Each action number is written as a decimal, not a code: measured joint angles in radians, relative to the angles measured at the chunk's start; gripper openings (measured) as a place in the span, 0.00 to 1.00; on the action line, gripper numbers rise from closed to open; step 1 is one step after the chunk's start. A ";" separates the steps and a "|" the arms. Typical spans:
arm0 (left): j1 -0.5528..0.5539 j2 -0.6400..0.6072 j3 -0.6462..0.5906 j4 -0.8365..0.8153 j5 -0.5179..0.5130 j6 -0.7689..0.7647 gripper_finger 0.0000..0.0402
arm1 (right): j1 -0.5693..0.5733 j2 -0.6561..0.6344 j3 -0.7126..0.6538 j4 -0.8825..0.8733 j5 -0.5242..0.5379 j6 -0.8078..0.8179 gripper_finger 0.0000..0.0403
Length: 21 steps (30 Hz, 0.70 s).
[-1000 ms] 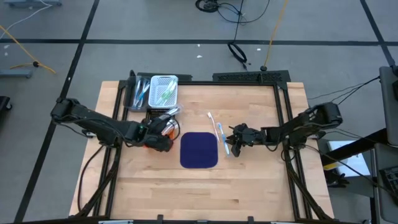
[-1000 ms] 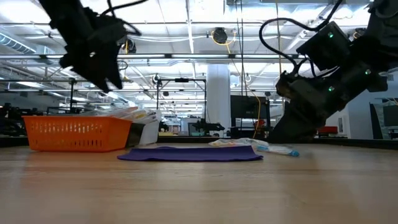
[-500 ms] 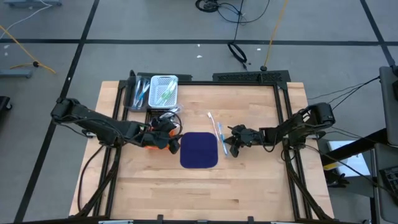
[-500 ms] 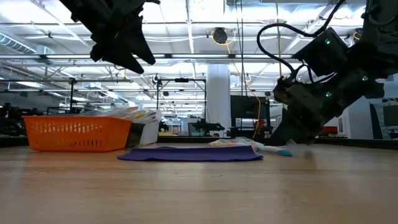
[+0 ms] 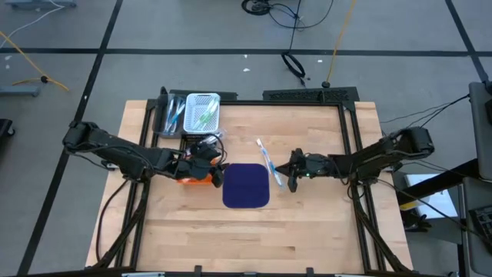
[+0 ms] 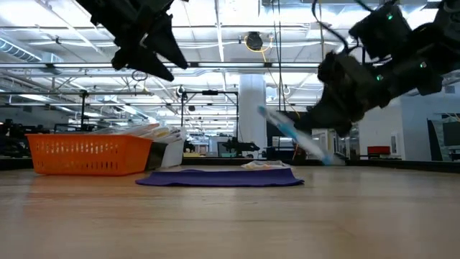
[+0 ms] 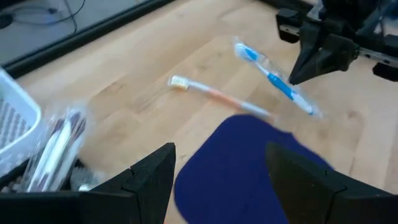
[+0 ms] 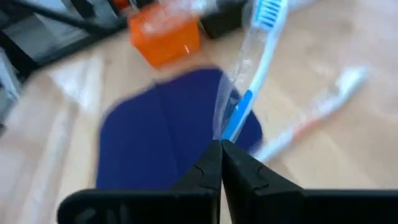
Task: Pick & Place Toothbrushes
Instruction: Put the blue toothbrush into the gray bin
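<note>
Orange plastic mesh basket (image 6: 90, 155) is the first thing on your left, directly below your left pincer (image 5: 209, 158), which hangs above it with its two dark fingers (image 7: 148, 182) spread wide and nothing between them. Behind that pincer, at the table's back edge, you have a dark tray (image 5: 170, 115) and a white mesh basket (image 5: 203, 111) side by side, each holding packaged toothbrushes (image 5: 201, 115) — thin white sticks with teal and green accents.

Just ahead of the left pincer, toward the middle of the light wooden table (image 5: 307, 223), lies the dark blue rounded-square mat (image 5: 246, 185), flat and bare. Beyond the mat's far corner from that pincer, a white toothbrush with an orange-pink handle stripe (image 7: 214, 95) lies flat on the wood, loose, clear of both pincers.

Your right pincer (image 5: 290, 168) sits just off the mat's right edge, raised off the table. Its fingers (image 8: 205, 168) are pinched narrow on the middle of the handle of a blue-and-white toothbrush in a clear wrapper (image 8: 252, 74). From table level you can see this toothbrush (image 6: 295, 137) in the air, tilted, its free end higher than the tail end and reaching out from the pincer toward the mat — no part of it touches the wood. From above it lies between the right pincer and the mat's right edge, with the orange-striped brush just past its free end.
</note>
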<state>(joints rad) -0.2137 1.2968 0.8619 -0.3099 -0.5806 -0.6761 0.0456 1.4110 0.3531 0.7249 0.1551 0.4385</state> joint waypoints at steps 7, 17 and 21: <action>0.000 0.000 0.000 0.126 0.000 0.081 0.62 | 0.002 -0.149 0.000 0.004 0.000 -0.081 0.00; 0.014 0.019 0.000 0.315 -0.003 0.172 0.62 | 0.002 -0.240 0.000 0.106 -0.014 -0.161 0.00; 0.040 0.063 -0.001 0.474 0.006 0.226 0.62 | 0.003 -0.241 0.000 0.184 -0.030 -0.188 0.00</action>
<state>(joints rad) -0.1734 1.3601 0.8609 0.1642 -0.5750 -0.4504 0.0483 1.1702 0.3534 0.9087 0.1254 0.2508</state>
